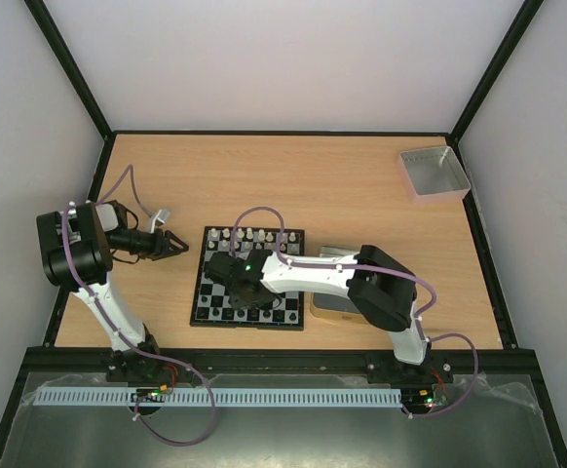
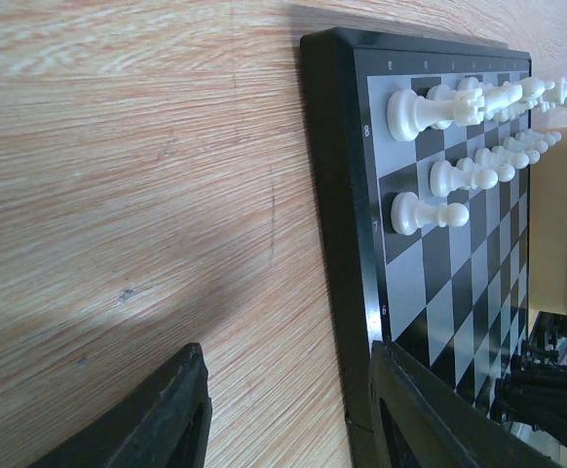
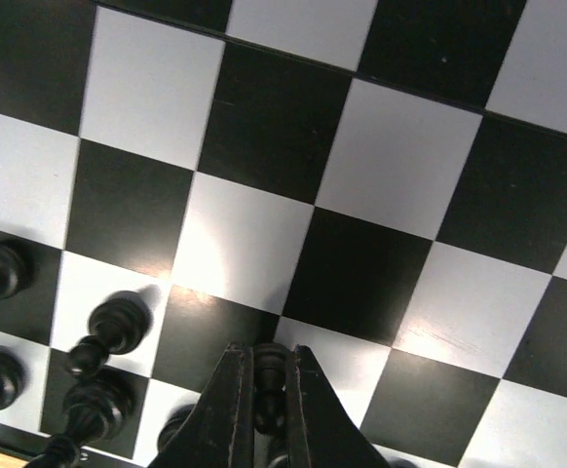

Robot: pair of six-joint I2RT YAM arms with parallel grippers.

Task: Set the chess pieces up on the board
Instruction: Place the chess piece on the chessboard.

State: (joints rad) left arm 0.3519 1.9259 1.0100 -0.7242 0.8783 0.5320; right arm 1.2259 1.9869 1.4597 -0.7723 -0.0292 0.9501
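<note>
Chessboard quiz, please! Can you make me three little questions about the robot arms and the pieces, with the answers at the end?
1. True or false: the left end effector is holding something.
2. What colour is the piece pinched in the right end effector? A) white B) black C) silver
3. Fill in the gap: in the top view, the white pieces stand along the edge of the board that is ____ from the arm bases (nearest or farthest).

Key
1. False: it is open and empty, over the table beside the board.
2. B
3. farthest
</note>
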